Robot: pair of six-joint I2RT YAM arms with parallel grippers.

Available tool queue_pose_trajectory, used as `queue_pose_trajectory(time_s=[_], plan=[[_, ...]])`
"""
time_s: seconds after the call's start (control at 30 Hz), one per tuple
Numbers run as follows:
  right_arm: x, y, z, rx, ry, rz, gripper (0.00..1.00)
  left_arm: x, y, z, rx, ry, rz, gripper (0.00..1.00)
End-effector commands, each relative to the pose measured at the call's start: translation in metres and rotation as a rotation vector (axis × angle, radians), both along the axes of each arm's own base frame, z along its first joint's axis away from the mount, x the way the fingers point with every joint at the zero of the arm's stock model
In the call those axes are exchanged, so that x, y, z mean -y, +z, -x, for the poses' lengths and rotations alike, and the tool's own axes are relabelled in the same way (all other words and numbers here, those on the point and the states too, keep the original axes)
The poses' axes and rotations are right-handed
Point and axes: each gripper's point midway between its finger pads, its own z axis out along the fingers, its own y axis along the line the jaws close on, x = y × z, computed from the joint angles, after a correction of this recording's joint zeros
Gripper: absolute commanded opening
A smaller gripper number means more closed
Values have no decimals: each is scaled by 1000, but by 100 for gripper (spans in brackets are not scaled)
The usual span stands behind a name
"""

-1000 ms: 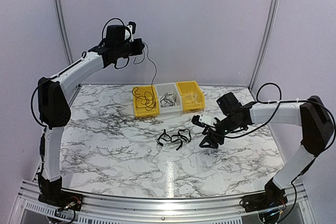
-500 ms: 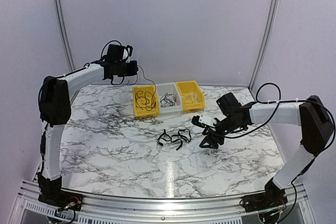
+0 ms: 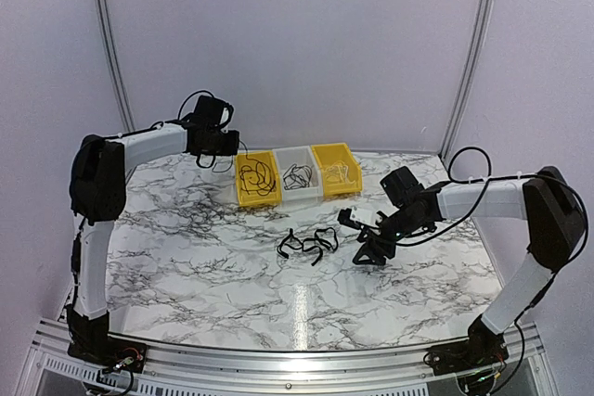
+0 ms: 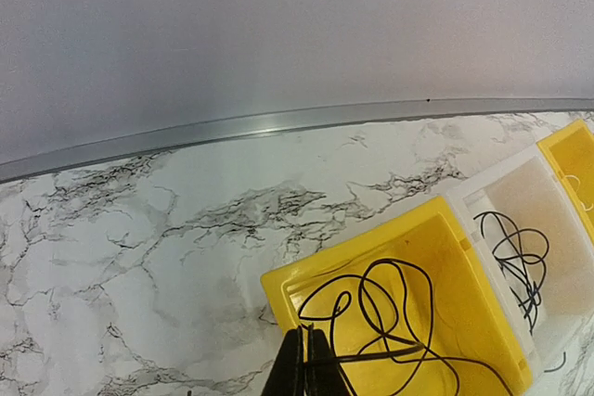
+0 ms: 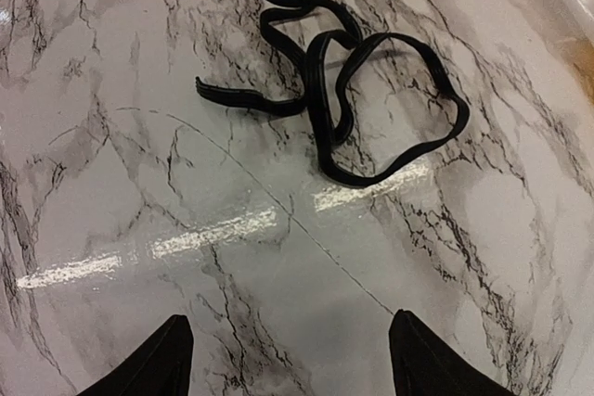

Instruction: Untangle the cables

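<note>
**Left pincer nips a cord at the bin, right pincer gapes beside the tangle**

Over on the left, the arm reaches toward the back of the marble worktop [image 3: 186, 248]. The left pincer [image 4: 308, 361] has its two fingers pressed tight together, and a thin black cord [image 4: 390, 308] runs out from between the tips. That cord coils in loose loops inside the left yellow bin [image 4: 306, 275], and the pincer hangs above the bin's back left corner.

Next door, touching that bin, sits the white bin [image 4: 534, 178], with a black cable [image 4: 520, 257] bunched in its middle. Beyond it, the right yellow bin [image 3: 336, 153] closes the row of three along the back. Something thin and pale lies in it, too small to make out.

Now to the right side. The right pincer [image 5: 289, 326] hangs low over the worktop with its fingers spread wide and nothing between them. Ahead of it, out on the bare marble, lies the tangle of cables [image 5: 322, 104]: flat black strands looping over one another, one big loop bulging out to the side, and a loose end pointing away. From above, the tangle sits in front of the bins, near the middle of the worktop, just beside the right pincer but not touching it.
</note>
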Motion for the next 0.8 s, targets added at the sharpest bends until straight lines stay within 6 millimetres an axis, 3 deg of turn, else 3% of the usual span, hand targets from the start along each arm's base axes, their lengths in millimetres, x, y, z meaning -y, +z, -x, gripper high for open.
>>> queue_pose_trajectory(time_s=[0.0, 0.23, 0.43, 0.57, 0.77], plan=[[2, -5, -3, -14, 2, 19, 73, 19, 23, 7, 32, -66, 0, 0], [2, -8, -2, -27, 2, 27, 74, 70, 38, 11, 84, -192, 6, 0], [3, -11, -1, -36, 4, 34, 74, 104, 36, 17, 77, -277, 60, 0], [3, -11, -1, -39, 3, 34, 74, 107, 13, 18, 23, -273, 84, 0], [3, -11, -1, -41, 6, 35, 74, 92, -20, 18, -43, -193, 77, 0]])
